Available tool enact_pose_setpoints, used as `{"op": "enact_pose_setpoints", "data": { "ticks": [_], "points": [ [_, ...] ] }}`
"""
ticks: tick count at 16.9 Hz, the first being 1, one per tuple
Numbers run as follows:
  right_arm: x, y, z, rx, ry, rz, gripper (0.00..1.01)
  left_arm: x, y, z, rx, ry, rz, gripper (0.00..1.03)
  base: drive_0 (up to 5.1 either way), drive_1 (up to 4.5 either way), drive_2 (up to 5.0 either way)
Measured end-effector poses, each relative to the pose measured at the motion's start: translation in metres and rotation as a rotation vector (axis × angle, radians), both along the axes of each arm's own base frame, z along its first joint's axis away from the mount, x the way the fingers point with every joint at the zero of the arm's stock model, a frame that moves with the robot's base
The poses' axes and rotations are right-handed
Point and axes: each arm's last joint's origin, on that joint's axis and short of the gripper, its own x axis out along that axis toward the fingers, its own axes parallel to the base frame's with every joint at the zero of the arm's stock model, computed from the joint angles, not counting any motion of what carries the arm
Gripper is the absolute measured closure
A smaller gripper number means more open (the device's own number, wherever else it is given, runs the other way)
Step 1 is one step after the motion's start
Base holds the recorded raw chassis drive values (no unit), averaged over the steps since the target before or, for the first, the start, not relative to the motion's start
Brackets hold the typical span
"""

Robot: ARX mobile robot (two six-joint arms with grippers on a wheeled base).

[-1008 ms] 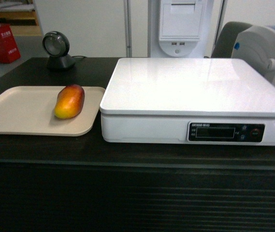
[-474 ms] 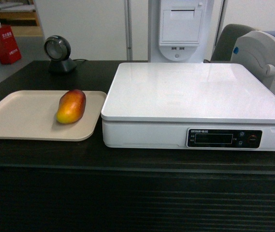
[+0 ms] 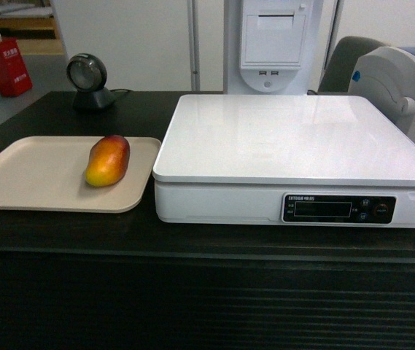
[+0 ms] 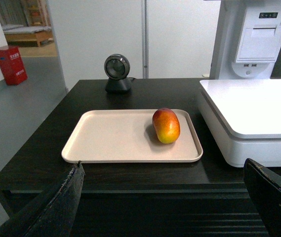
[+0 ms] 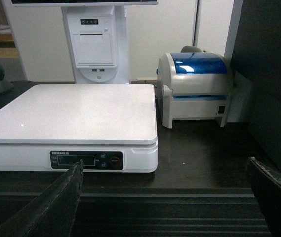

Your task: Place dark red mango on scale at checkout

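Note:
The red and yellow mango [image 3: 107, 160] lies on a flat beige tray [image 3: 17, 182] at the left of the dark checkout counter [image 3: 192, 292], red end away from me. In the left wrist view the mango [image 4: 166, 125] sits at the tray's right side, close to the white scale [image 4: 254, 108]. The scale [image 3: 295, 138] has a bare glossy platform and a black display strip. My left gripper [image 4: 163, 163] is open, hanging in front of the counter's edge, short of the tray. My right gripper [image 5: 164, 161] is open too, in front of the counter by the scale [image 5: 76, 111]. Neither gripper shows in the head view.
A round black scanner [image 3: 89, 80] stands behind the tray. A white receipt printer column [image 3: 269, 44] rises behind the scale. A white-and-blue label printer [image 5: 194, 89] sits right of the scale, with a dark upright panel [image 5: 268, 74] beyond it. A red box [image 3: 4, 65] stands far left.
The head view shifted a little in the first half second, so everything sits slightly lower in the frame. The mango, tray and scale have not moved on the counter.

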Motion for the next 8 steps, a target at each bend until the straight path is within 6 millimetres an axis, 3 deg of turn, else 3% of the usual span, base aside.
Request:
{"op": "enact_pose_setpoints", "data": {
  "ticks": [8],
  "points": [
    [0.0000,0.0000,0.0000,0.000,0.000,0.000,0.03,0.0000,0.0000,0.0000,0.000,0.000,0.000,0.05,0.0,0.00,0.0]
  ]
}}
